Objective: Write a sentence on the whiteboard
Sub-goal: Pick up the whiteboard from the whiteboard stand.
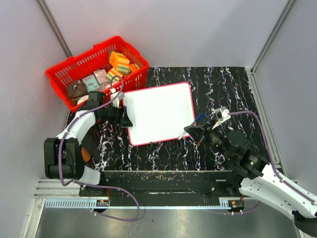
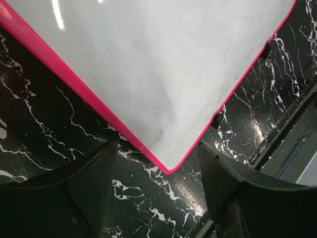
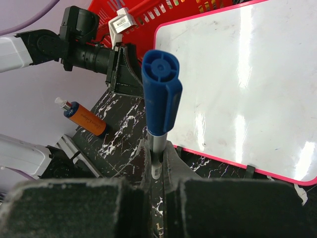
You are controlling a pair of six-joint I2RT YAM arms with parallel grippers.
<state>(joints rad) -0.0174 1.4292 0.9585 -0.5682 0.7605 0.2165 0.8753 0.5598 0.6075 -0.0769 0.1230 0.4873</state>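
The whiteboard lies flat on the black marbled table, white with a thin red frame. Its surface is blank; no sentence shows on it. My left gripper is open at the board's left edge; in the left wrist view its jaws straddle a rounded corner of the board without touching it. My right gripper is at the board's near right corner, shut on a marker with a blue cap and a grey barrel. The cap is on. The board also fills the upper right of the right wrist view.
A red basket with sponges and packets stands at the back left, close behind the left gripper. An orange pump bottle stands on the table by the left arm. Grey walls close in the sides and back.
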